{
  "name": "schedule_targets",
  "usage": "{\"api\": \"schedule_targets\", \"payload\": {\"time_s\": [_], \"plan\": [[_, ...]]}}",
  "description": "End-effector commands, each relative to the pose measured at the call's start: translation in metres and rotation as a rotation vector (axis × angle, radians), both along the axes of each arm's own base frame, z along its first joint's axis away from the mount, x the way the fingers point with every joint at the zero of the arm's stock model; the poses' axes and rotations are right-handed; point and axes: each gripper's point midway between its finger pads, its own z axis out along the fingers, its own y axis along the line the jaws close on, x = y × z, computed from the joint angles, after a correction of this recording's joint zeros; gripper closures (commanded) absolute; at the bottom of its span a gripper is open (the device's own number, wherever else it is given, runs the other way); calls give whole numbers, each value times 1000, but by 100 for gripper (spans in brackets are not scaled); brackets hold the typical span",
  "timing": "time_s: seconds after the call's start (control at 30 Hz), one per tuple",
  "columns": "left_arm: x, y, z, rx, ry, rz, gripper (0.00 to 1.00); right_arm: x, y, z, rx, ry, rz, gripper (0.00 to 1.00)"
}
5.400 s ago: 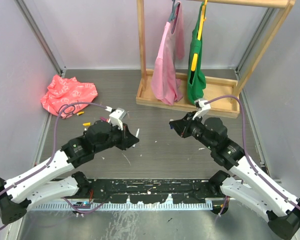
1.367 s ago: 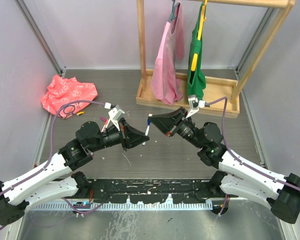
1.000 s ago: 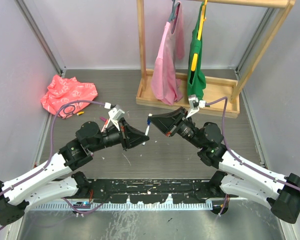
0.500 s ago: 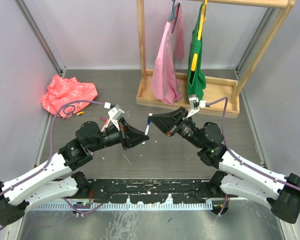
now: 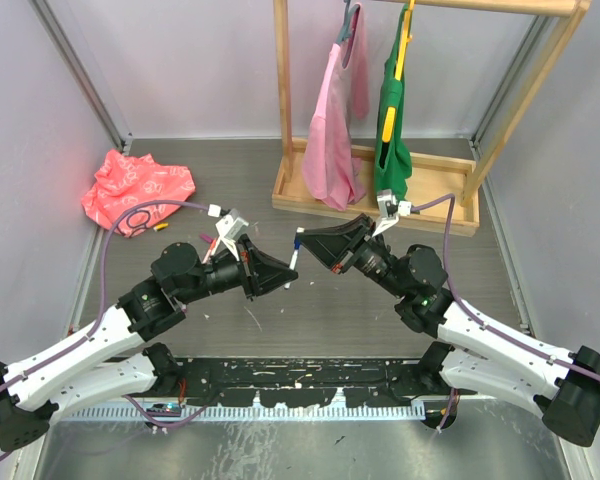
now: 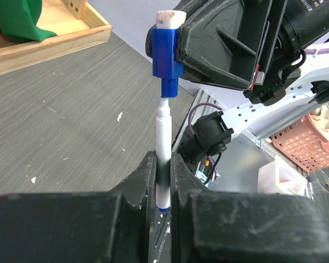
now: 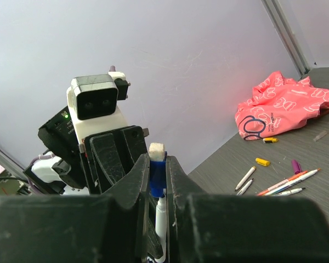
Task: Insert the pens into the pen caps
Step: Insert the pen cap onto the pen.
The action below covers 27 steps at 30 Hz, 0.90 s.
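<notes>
One pen (image 6: 163, 139), axis aligned with blue cap (image 6: 165, 50) — tip at mouth

1. My L gripper (image 5: 283, 274) & R gripper (image 5: 308, 243) sit tip to tip, raised over mid table (image 5: 360, 310).
2. Thin white pen (image 5: 294, 260) runs btwn them, blue cap (image 5: 298, 238) at R-gripper end.
3. Loose pens (image 5: 204, 241) on table beyond L wrist; red cloth (image 5: 138, 185) far L.
4. Wooden rack (image 5: 380, 205) at back w/ pink garment (image 5: 332, 140) & green garment (image 5: 392, 130) hanging.

I see 1 white pen (image 6: 163, 139) upright, tip meeting blue cap (image 6: 165, 52) above, 5 loose pens (image 7: 288, 185) flat, 2 yellow caps (image 7: 262, 161) nearby
</notes>
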Motion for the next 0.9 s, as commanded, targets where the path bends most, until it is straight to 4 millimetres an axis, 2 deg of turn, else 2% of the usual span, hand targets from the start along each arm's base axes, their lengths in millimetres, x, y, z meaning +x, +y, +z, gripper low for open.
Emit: {"api": "schedule_targets", "payload": {"time_s": [0.0, 0.5, 0.67, 0.87], "plan": [[0, 2, 39, -94, -92, 5, 100, -8, -2, 12, 44, -27, 18, 100], [-1, 4, 41, -98, -96, 8, 100, -8, -3, -5, 33, 6, 9, 100], [-2, 3, 41, -98, -93, 1, 100, -6, -7, 0, 38, -5, -13, 100], [-3, 1, 39, -98, -86, -11, 100, -3, -9, 20, 57, -42, -40, 100]]}}
